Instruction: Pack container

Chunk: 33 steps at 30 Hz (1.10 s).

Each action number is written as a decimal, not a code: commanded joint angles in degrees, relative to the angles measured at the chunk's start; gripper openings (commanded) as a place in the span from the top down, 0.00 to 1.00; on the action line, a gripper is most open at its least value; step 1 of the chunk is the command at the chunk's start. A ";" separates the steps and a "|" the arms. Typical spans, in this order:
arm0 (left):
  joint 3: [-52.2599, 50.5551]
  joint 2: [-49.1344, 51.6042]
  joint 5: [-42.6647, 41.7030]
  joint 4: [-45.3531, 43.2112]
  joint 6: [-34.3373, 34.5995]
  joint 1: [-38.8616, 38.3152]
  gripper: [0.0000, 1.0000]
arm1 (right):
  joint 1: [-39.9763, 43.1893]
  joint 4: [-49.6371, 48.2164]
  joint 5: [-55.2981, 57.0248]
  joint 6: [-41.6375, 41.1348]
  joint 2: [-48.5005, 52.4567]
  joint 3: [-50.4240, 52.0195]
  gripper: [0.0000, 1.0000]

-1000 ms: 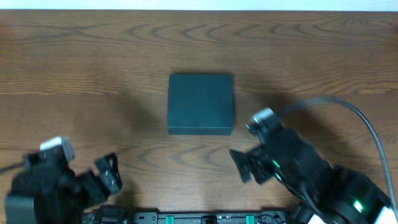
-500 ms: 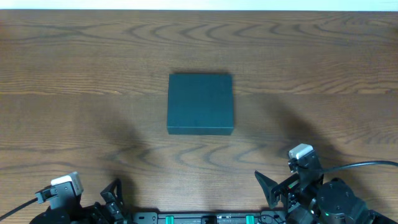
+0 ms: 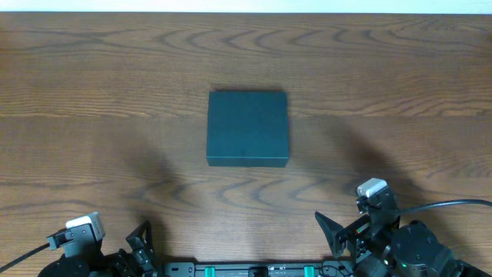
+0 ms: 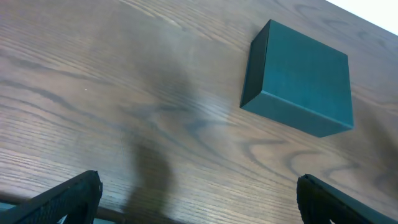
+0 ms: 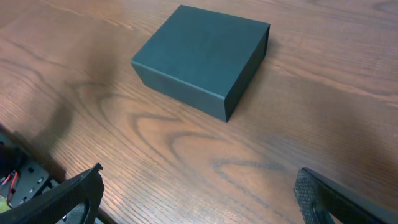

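The container (image 3: 247,128) is a dark teal box with its lid shut, lying flat in the middle of the wooden table. It also shows in the left wrist view (image 4: 298,77) and in the right wrist view (image 5: 202,57). My left gripper (image 4: 200,198) is open and empty at the table's front left edge, far from the container. My right gripper (image 5: 205,193) is open and empty at the front right edge, also apart from the container. In the overhead view the left gripper (image 3: 138,246) and the right gripper (image 3: 330,238) sit low at the frame's bottom.
The wooden table (image 3: 115,92) has nothing else on it in these views. A black rail with green parts (image 3: 246,269) runs along the front edge between the two arms. A cable (image 3: 461,204) leads off the right arm.
Both arms pulled back slightly toward the front edge a second ago. Over the last half second they have stayed nearly still. The container has not moved.
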<state>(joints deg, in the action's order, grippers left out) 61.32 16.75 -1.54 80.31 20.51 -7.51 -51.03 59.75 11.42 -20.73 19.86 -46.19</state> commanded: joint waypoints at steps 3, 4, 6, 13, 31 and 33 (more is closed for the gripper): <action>-0.13 -0.31 -0.57 -0.26 -1.18 0.04 0.02 | -0.81 0.07 0.79 0.20 -0.35 0.52 0.01; -0.13 -0.31 -0.57 -0.26 -1.18 0.04 0.01 | -0.81 0.07 0.79 0.20 -0.35 0.52 0.01; -0.13 -0.31 -0.57 -0.28 -1.16 0.04 0.01 | -0.81 0.07 0.79 0.20 -0.35 0.52 0.01; -0.52 -0.33 3.78 -7.93 -1.51 0.09 0.01 | -0.81 0.07 0.79 0.20 -0.35 0.52 0.01; -29.38 -13.11 8.26 -33.40 -22.67 2.49 0.01 | -0.81 0.07 0.79 0.20 -0.35 0.52 0.01; -32.48 -14.21 9.99 -33.77 -22.67 2.69 0.01 | -0.81 0.07 0.79 0.20 -0.35 0.52 0.01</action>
<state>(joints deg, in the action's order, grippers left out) 32.23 4.12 5.50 47.20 1.19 -5.39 -51.03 59.77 11.42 -20.73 19.86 -45.95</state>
